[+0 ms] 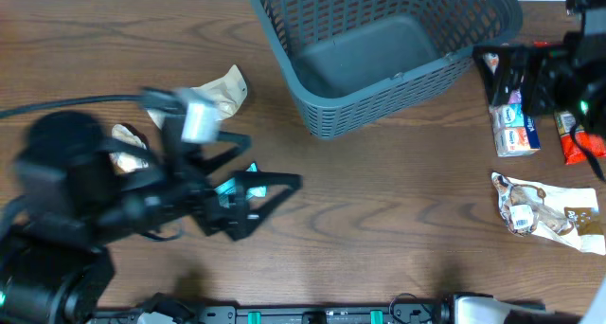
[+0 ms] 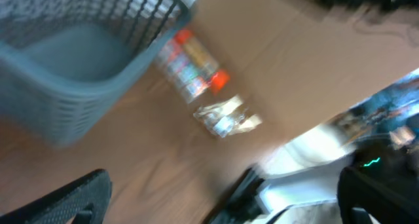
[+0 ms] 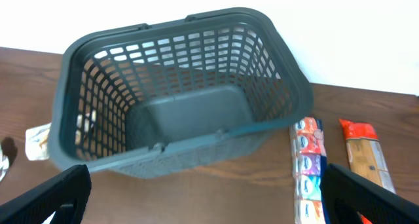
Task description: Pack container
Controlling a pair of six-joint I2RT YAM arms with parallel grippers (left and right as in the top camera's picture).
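The container (image 1: 379, 106), a dark grey-blue slotted basket, stands at the back centre with nothing in it. It also shows in the right wrist view (image 3: 196, 140) and, blurred, in the left wrist view (image 2: 65, 60). My left gripper (image 1: 270, 203) is open above a small teal packet in front of the basket and to its left, holding nothing; its view (image 2: 216, 211) is smeared. My right gripper (image 1: 502, 78) is open just right of the basket, over the snack packets, with nothing between its fingers (image 3: 373, 198).
A multi-colour snack pack (image 1: 516, 130), a red-orange packet (image 1: 573, 139) and a clear cookie bag (image 1: 544, 208) lie on the right. A tan packet (image 1: 222, 89) and another packet (image 1: 128, 139) lie on the left, near the left arm.
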